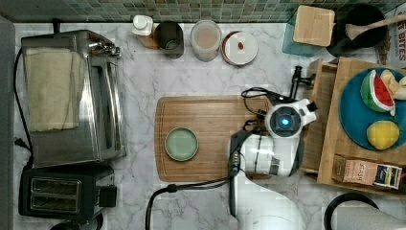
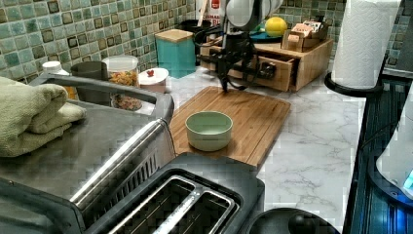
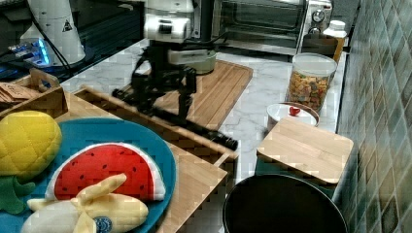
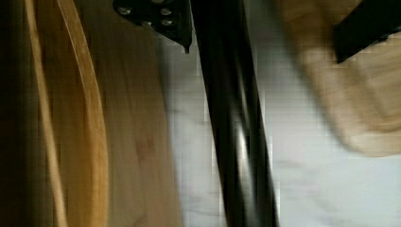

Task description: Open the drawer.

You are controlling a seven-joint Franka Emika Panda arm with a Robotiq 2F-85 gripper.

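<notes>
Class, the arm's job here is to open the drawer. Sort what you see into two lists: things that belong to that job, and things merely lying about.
Belongs to the job:
- drawer, partly pulled out
- its black bar handle
- gripper at the handle

Lying about:
- cutting board
- green bowl
- toaster
- toaster oven
- blue plate of toy fruit
- paper towel roll

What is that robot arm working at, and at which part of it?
The end effector straddles the long black bar handle on the front of the drawer, which stands partly pulled out. Its fingers are open and do not clamp the bar.
</notes>
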